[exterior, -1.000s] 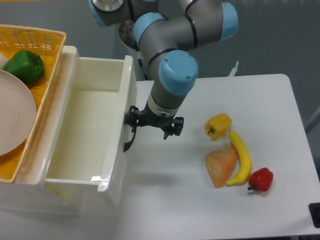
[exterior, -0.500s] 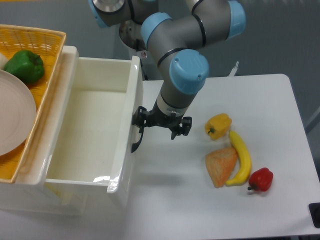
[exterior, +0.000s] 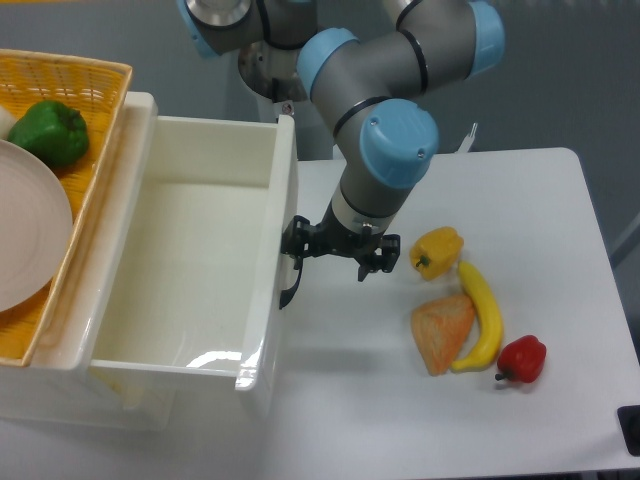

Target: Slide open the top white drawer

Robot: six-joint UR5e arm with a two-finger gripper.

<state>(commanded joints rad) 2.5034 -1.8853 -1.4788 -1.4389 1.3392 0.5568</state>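
My end effector point(exterior: 328, 258) is open at the black handle point(exterior: 290, 278) of the top white drawer point(exterior: 262, 290); at 3 o'clock, two peppers, one banana point(exterior: 482, 315).

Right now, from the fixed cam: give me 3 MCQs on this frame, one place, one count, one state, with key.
1. Where is the green pepper?
A. in the wicker basket
B. inside the top drawer
C. on the table by the banana

2. How many peppers lie on the table?
A. one
B. two
C. three

3. What state is the top drawer in?
A. fully shut
B. pulled well out, inside showing
C. removed and lying on the table

Key: 1 A, it sits in the basket beside the plate. 2 B, a yellow pepper and a red pepper. 3 B, its bare white interior is exposed, with the gripper at the black handle on its front.
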